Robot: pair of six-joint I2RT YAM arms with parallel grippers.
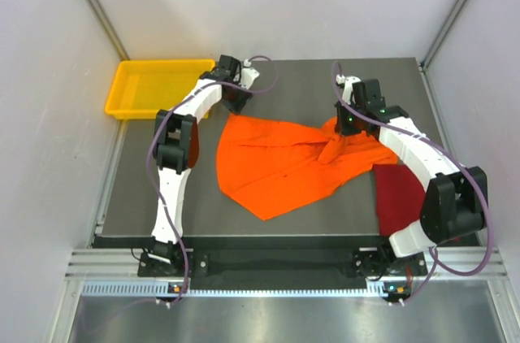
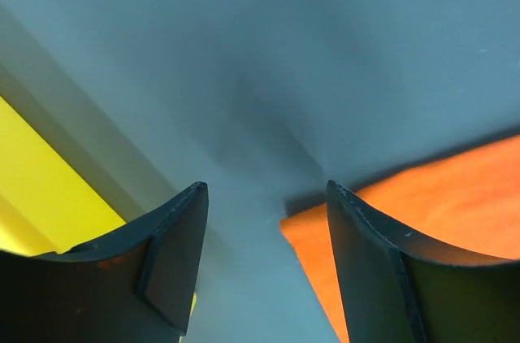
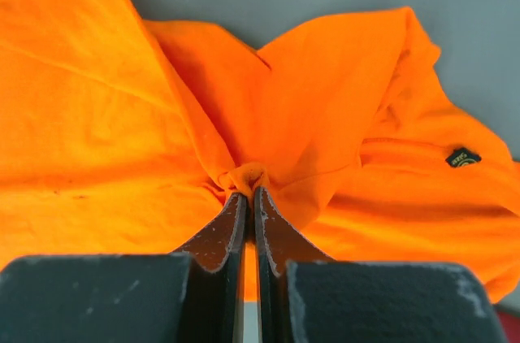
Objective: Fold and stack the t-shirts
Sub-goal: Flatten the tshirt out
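Observation:
The bright orange t-shirt (image 1: 280, 166) lies spread and rumpled on the middle of the grey table. My right gripper (image 1: 340, 133) is shut on a pinched fold of it (image 3: 250, 176) near its right side, and the cloth bunches toward the jaws. The dark red t-shirt (image 1: 400, 198) lies at the right, partly under my right arm. My left gripper (image 1: 236, 106) is open and empty at the orange shirt's far left corner (image 2: 325, 237); the corner lies by the right finger (image 2: 370, 270).
A yellow plastic tray (image 1: 154, 87) stands at the far left corner, just beside my left gripper; its rim shows in the left wrist view (image 2: 49, 205). White walls enclose the table on three sides.

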